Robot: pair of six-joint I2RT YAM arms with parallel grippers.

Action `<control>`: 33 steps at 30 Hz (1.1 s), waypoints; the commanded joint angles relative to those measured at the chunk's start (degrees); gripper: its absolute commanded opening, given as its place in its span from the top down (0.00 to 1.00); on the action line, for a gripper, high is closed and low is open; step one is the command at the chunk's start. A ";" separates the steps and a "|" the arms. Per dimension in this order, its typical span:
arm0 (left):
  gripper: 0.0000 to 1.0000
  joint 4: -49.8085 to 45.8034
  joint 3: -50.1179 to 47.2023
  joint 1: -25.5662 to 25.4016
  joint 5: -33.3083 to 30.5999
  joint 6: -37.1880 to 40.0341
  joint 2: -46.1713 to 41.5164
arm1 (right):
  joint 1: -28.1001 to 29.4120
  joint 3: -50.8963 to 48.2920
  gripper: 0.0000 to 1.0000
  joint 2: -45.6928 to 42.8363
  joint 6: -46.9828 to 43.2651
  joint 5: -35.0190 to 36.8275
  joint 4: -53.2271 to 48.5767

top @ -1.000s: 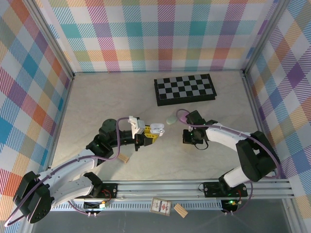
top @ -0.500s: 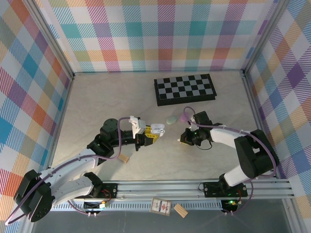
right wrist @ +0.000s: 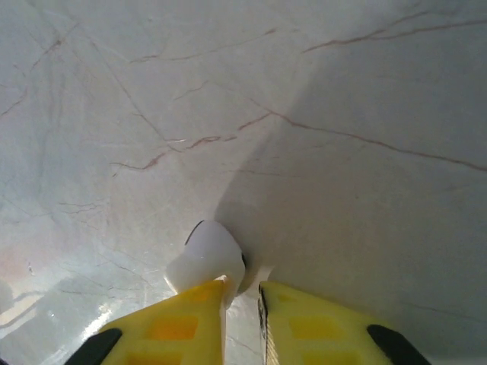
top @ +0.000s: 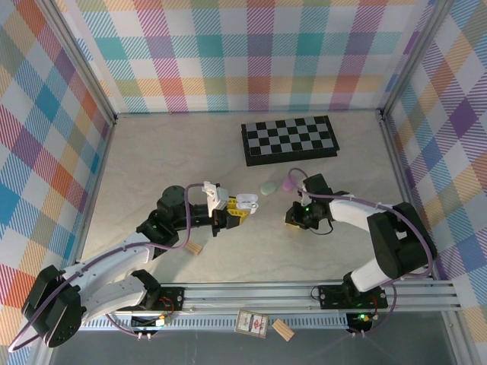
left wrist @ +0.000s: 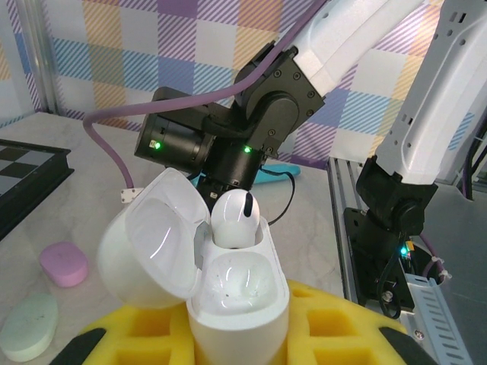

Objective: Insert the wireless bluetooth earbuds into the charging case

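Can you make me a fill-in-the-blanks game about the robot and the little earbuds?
The left gripper holds the white charging case with its lid ____.
Inside that case sits ____ earbud.
The little case beside the pale green case is coloured ____.
Just past the right gripper, a loose white earbud lies on the ____.
Missing words: open; one; pink; table.

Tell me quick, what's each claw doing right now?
Left gripper: closed on the open white charging case.
Right gripper: at a white earbud; grip cannot be told.
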 commanded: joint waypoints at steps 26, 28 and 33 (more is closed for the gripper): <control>0.97 0.54 -1.56 0.64 -0.65 2.06 -4.62 | 11.45 26.75 0.52 12.54 -6.13 23.17 -30.61; 0.97 0.20 -1.82 0.64 -0.87 2.34 -5.21 | 11.82 28.78 0.53 15.27 -4.90 23.14 -32.05; 0.96 -0.57 -2.10 0.64 -1.14 2.87 -5.69 | 12.25 31.45 0.60 19.87 -2.77 23.12 -33.84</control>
